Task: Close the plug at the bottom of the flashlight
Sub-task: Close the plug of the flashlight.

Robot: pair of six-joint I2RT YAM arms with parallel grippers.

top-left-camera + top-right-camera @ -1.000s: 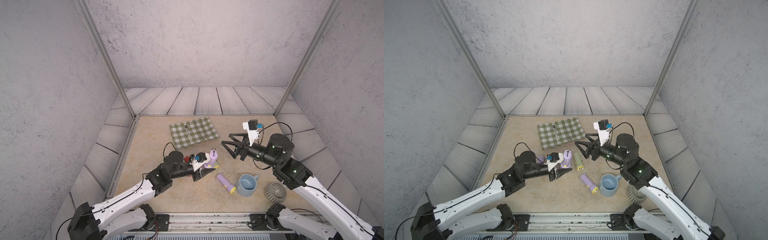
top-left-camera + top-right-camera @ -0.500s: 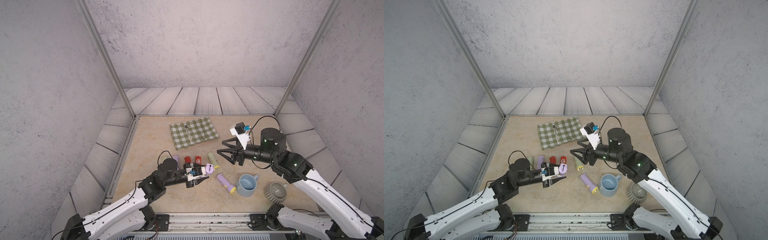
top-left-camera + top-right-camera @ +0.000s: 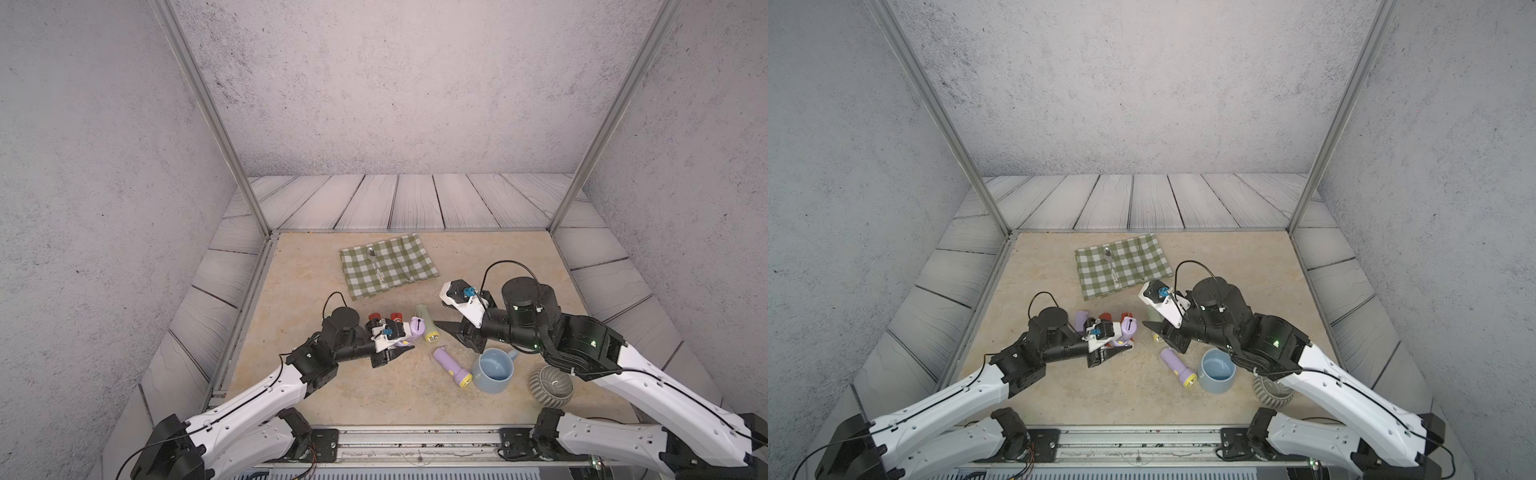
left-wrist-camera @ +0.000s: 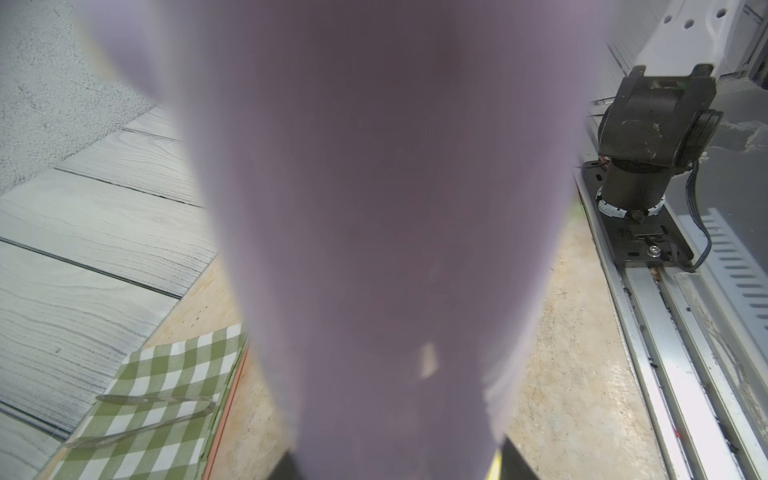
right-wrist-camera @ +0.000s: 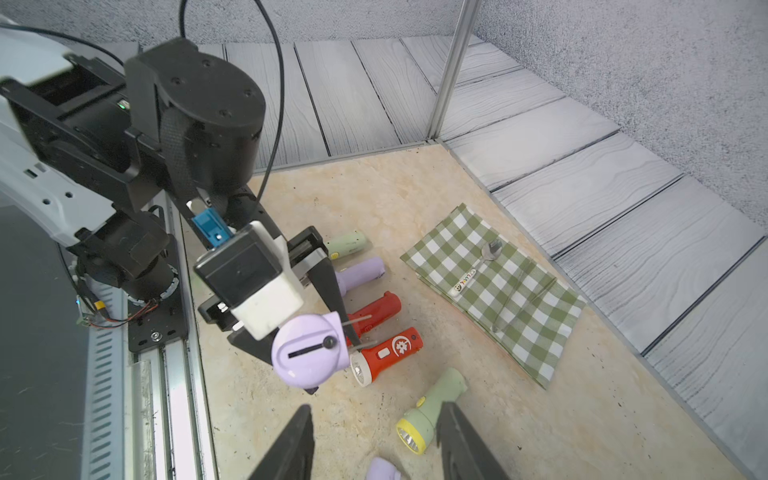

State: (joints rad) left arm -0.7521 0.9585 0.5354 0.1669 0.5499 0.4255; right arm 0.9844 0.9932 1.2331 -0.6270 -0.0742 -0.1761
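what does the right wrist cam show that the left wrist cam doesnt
Only the right wrist view: the left gripper clamped on the purple flashlight, the bottom end facing the camera with its plug prongs sticking out, plus a red flashlight and a green flashlight lying loose. Only the left wrist view: the right arm's base. Both: the purple flashlight, just a close blur in the left wrist view, and the checked cloth.
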